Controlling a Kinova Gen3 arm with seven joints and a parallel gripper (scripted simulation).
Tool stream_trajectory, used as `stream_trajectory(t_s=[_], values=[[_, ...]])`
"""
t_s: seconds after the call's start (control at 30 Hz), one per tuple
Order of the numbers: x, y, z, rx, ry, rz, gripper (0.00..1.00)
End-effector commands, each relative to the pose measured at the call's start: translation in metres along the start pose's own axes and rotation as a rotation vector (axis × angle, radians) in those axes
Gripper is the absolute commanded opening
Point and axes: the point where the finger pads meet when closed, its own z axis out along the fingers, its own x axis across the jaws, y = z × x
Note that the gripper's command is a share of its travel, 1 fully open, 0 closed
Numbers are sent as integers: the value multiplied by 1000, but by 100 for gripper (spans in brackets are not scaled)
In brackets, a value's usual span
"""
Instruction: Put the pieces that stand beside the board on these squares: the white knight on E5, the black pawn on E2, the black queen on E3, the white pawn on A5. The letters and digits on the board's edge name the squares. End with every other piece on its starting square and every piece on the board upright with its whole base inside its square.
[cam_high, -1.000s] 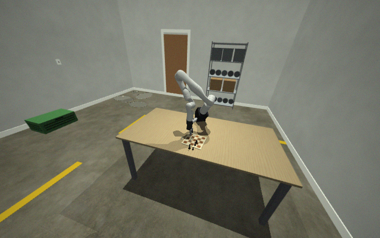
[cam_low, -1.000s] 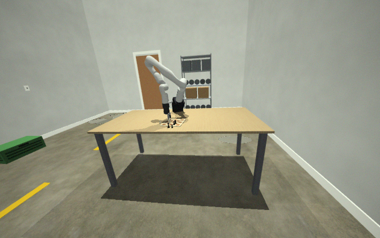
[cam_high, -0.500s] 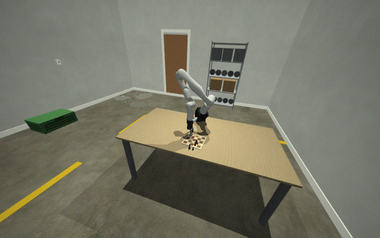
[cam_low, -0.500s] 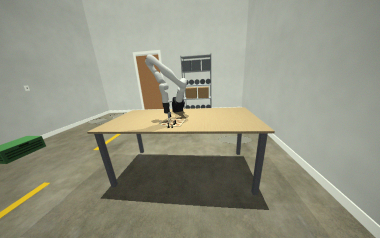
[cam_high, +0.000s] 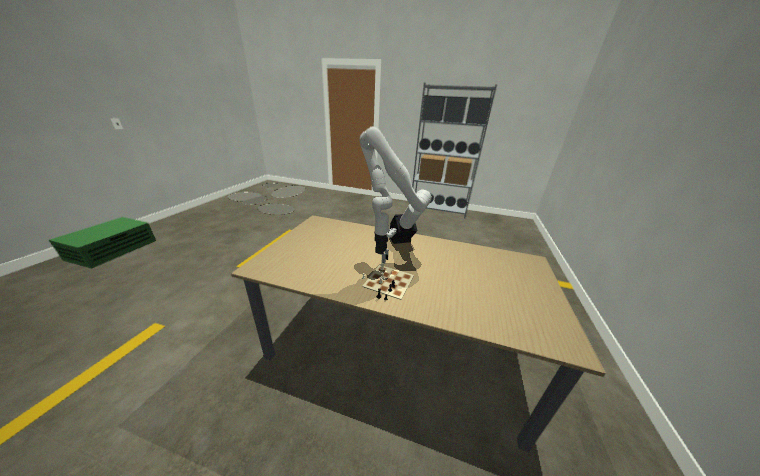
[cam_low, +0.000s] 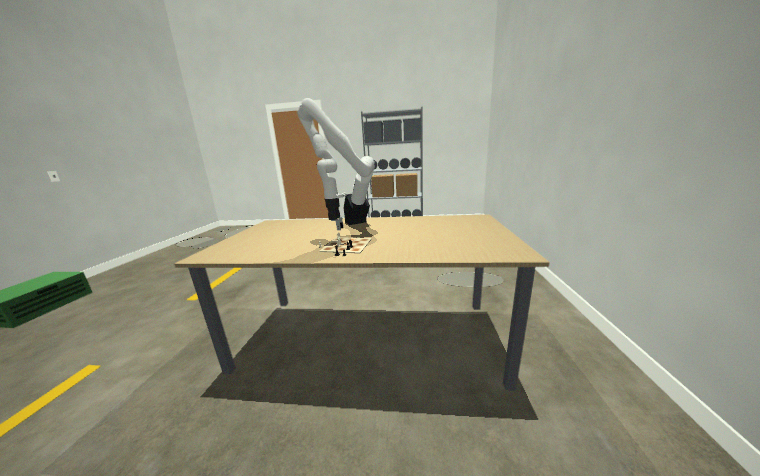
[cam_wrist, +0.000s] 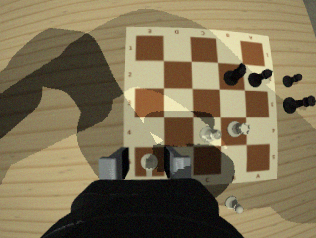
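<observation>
The fingers are standing released around a white piece (cam_wrist: 150, 159) on the board (cam_wrist: 199, 103); two black pieces (cam_wrist: 298, 103) are waiting right of it in the wrist view.

Top view: high in a corner of the room, angled down and far off, facing the brown door (cam_high: 351, 126) and the grey metal shelf rack (cam_high: 422, 134), with the whole light wooden table (cam_high: 493, 302) in frame.
Exterior view: lower, about table height, well back, facing the same door (cam_low: 294, 168) and rack (cam_low: 364, 162) across the table's long edge (cam_low: 358, 264).
Wrist view: on the arm, looking straight down, close over the small brown-and-cream chessboard (cam_wrist: 178, 103).
Shared: all three show the board (cam_high: 404, 285) (cam_low: 364, 242); both room views share the white jointed arm (cam_high: 392, 162) (cam_low: 336, 140).
</observation>
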Motion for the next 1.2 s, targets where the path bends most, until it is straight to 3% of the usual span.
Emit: stream_trajectory(t_s=[0.0,0.43,0.77,0.8,1.17], values=[[2,12,-15,-30,7,9,73],[2,12,-41,-30,7,9,73],[2,11,-45,-30,7,9,73],[2,11,-45,-30,7,9,100],[2,11,-45,-30,7,9,100]])
